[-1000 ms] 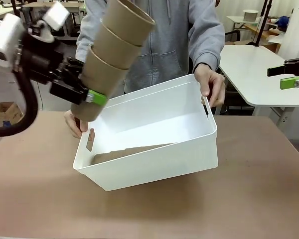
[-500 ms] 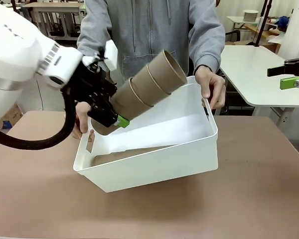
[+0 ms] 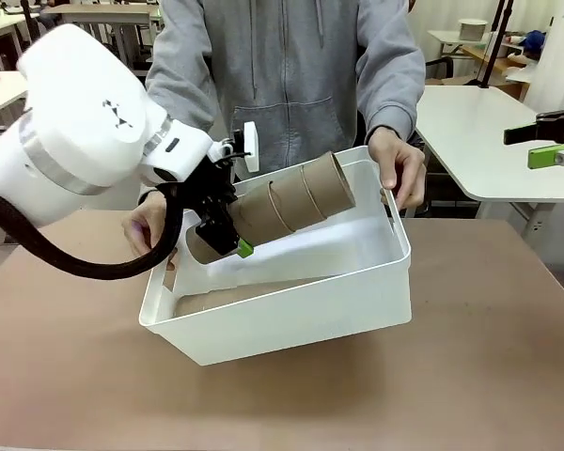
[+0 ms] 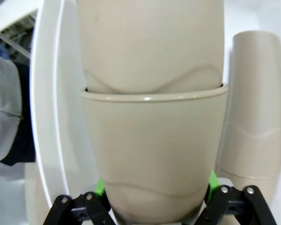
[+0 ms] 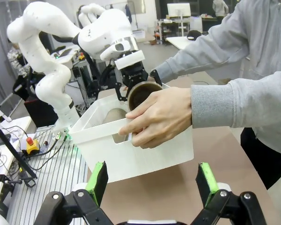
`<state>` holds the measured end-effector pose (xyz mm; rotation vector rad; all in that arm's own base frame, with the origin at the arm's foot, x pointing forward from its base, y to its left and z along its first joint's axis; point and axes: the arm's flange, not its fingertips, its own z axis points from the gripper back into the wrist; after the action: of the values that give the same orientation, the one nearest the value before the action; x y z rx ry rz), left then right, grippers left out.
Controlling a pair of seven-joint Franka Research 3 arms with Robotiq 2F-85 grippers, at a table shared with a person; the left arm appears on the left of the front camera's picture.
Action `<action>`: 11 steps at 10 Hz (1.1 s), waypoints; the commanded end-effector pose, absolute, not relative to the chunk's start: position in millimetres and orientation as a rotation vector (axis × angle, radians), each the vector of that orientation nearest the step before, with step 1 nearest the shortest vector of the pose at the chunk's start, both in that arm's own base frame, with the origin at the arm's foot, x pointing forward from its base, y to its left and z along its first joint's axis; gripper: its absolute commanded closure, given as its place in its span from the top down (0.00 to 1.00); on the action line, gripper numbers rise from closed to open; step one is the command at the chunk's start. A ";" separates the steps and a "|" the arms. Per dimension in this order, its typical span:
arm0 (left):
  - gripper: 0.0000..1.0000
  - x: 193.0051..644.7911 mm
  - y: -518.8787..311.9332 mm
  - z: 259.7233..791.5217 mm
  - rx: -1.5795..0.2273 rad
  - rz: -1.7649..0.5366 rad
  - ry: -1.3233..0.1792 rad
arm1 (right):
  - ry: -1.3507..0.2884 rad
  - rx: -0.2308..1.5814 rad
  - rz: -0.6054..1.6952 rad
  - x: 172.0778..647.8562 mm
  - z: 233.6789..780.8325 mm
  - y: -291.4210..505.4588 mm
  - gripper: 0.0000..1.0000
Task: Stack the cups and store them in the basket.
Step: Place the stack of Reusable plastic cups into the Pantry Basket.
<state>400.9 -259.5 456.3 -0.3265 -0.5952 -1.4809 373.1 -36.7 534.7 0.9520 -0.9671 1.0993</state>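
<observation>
A person at the far side of the table tips the white rectangular plastic basket (image 3: 291, 310) toward the robot, one hand (image 3: 401, 169) on its far right rim and the other hand (image 3: 148, 225) at its left end, apparently so its open mouth faces the incoming load. The left gripper (image 3: 227, 240), its jaws clamped on the narrow base of a nested stack of three matte tan-brown tapered cups (image 3: 287, 205), holds the stack nearly level, with the rims pointing across the basket's opening, just above its interior. A second stack of the same cardboard-coloured cups (image 4: 250, 112) already lies inside the basket, beside the held one. The basket's walls are smooth and solid, with a rolled rim and slotted handles. The right gripper (image 5: 150, 185) waits well away from the basket, its green-padded jaws spread wide and empty.
</observation>
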 end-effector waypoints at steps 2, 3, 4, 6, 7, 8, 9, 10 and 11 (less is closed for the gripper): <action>0.85 409.7 -276.7 455.2 -0.269 -1.489 -0.549 | -0.969 0.966 1.081 372.3 539.4 -35.8 1.00; 0.85 412.1 -283.1 445.6 -0.257 -1.487 -0.542 | -0.969 0.966 1.081 372.3 539.4 -35.8 1.00; 0.85 414.0 -288.6 436.9 -0.251 -1.484 -0.532 | -0.969 0.966 1.081 372.3 539.4 -35.8 1.00; 0.85 418.7 -299.1 424.2 -0.230 -1.485 -0.525 | -0.969 0.966 1.081 372.3 539.4 -35.8 1.00; 0.85 421.4 -303.7 420.4 -0.212 -1.487 -0.523 | -0.969 0.966 1.081 372.3 539.4 -35.8 1.00; 0.85 423.0 -306.9 417.6 -0.211 -1.487 -0.518 | -0.969 0.966 1.081 372.3 539.4 -35.8 1.00; 0.85 423.9 -308.6 415.8 -0.215 -1.486 -0.514 | -0.969 0.966 1.081 372.3 539.4 -35.8 1.00; 1.00 424.4 -308.4 416.3 -0.220 -1.492 -0.515 | -0.969 0.966 1.081 372.3 539.4 -35.8 1.00; 1.00 424.8 -307.4 419.3 -0.223 -1.487 -0.516 | -0.969 0.966 1.081 372.3 539.4 -35.8 1.00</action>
<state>420.8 -304.9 409.4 -0.2339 -0.5054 -1.5074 373.0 -36.7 534.6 0.9523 -0.9669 1.0991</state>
